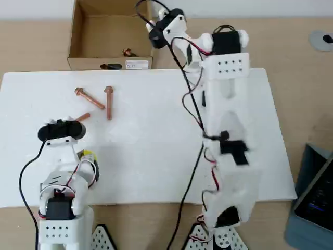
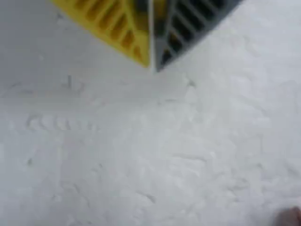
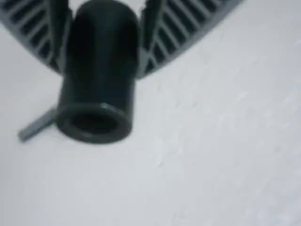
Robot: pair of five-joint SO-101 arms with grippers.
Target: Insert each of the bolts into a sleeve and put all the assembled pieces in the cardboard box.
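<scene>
Sleeve clamped in the right tool, up beside the cardboard box; looks rigid, slick, light, so grip mid-body. Meanwhile the left tool sits pinched shut, empty, over the surface; bolts nearby.

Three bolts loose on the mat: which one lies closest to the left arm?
The bolt lying right beside the left arm; the other two lie farther off, toward the cardboard box.

**Bolts loose, sleeve gripped**

A copper-coloured metal bolt lies slanted on the white mat, a second bolt just beside it, a third bolt near. A black cylindrical sleeve is clamped in the right gripper. The open brown cardboard box holds one copper-headed piece.
</scene>
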